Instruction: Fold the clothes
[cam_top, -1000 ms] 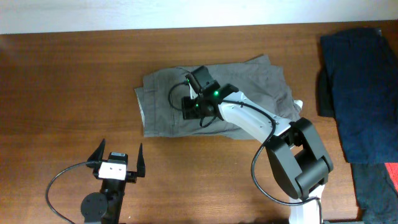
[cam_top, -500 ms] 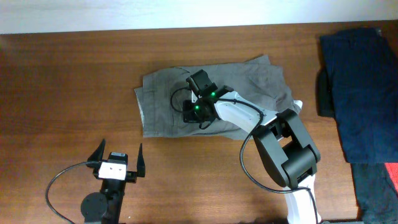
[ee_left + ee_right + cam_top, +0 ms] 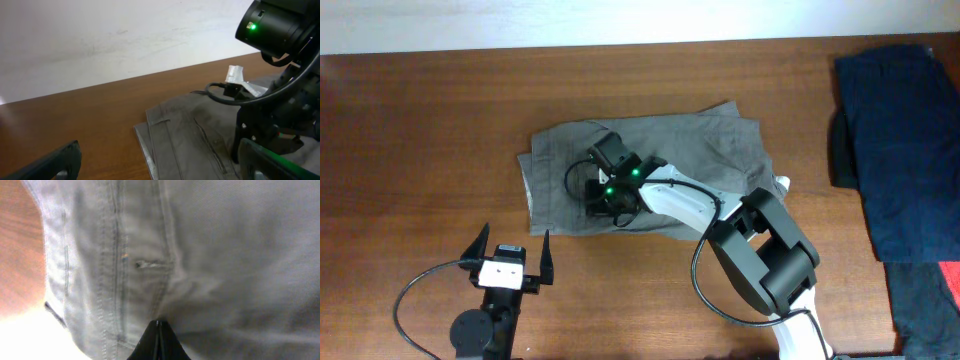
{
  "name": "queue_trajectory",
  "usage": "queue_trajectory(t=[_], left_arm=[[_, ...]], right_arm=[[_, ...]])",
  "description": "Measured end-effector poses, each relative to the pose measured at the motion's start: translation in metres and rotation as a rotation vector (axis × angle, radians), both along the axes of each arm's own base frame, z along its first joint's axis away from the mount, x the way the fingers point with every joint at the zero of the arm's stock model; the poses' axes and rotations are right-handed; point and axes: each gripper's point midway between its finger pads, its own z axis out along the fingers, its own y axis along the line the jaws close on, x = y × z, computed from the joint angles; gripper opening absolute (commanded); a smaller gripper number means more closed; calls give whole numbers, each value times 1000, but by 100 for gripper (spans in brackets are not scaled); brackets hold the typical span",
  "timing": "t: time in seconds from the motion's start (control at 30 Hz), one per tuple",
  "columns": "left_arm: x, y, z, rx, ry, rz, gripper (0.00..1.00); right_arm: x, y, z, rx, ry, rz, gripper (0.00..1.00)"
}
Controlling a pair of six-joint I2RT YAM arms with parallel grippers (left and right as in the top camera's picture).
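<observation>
The grey-khaki shorts [image 3: 700,150] lay spread flat near the middle of the wooden table [image 3: 420,130]. The right gripper [image 3: 603,195] was down on their left part, near the waistband. In the right wrist view its fingers [image 3: 157,330] were pressed together, pinching the fabric beside a double stitched seam, and small wrinkles ran toward the tips. The left gripper [image 3: 510,255] stood apart from the shorts, near the front edge, with its fingers spread wide and holding nothing. Navy-blue garments [image 3: 895,140] lay in a pile at the right edge.
</observation>
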Motion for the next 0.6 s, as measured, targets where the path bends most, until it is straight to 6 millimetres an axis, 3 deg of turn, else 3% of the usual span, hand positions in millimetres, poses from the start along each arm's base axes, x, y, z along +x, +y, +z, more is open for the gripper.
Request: queue_trajectory(t=[0.17, 0.23, 0.3, 0.4, 0.47, 0.6], left_arm=[[0, 0, 0, 0, 0, 0, 99], [0, 0, 0, 0, 0, 0, 99], [0, 0, 0, 0, 0, 0, 99], [0, 0, 0, 0, 0, 0, 99], [0, 0, 0, 0, 0, 0, 99], [0, 0, 0, 0, 0, 0, 99]], right_arm=[[2, 0, 3, 3, -2, 8, 6], [8, -5, 7, -15, -7, 3, 14], [17, -15, 15, -52, -10, -10, 30], [36, -39, 36, -121, -23, -23, 68], [51, -61, 55, -169, -37, -44, 79], [77, -120, 104, -271, -58, -125, 86]])
